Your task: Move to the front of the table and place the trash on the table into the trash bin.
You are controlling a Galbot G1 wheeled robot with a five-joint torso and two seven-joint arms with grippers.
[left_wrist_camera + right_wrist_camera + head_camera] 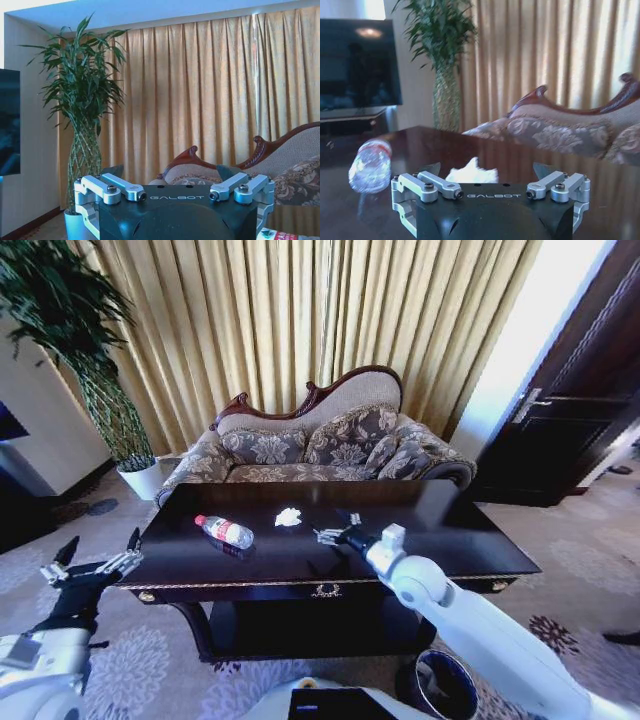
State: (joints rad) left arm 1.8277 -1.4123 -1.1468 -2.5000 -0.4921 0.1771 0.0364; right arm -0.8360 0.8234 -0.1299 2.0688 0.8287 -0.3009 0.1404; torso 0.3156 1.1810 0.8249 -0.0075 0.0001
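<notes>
The right hand point(337, 534) reaches over the glossy black desk point(470, 530) with its fingers spread wide, holding nothing, just short of the crumpled white paper point(288, 517); the clear bottle point(225, 531) lies on its side farther toward the robot's left; the left hand point(95, 558) hangs wide open and empty off the desk's left end; the dark trash bin point(445, 687) stands on the carpet below the right arm.

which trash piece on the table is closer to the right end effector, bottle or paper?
The crumpled white paper. It lies just ahead of the open right end effector, while the bottle lies on its side farther to the robot's left.
</notes>
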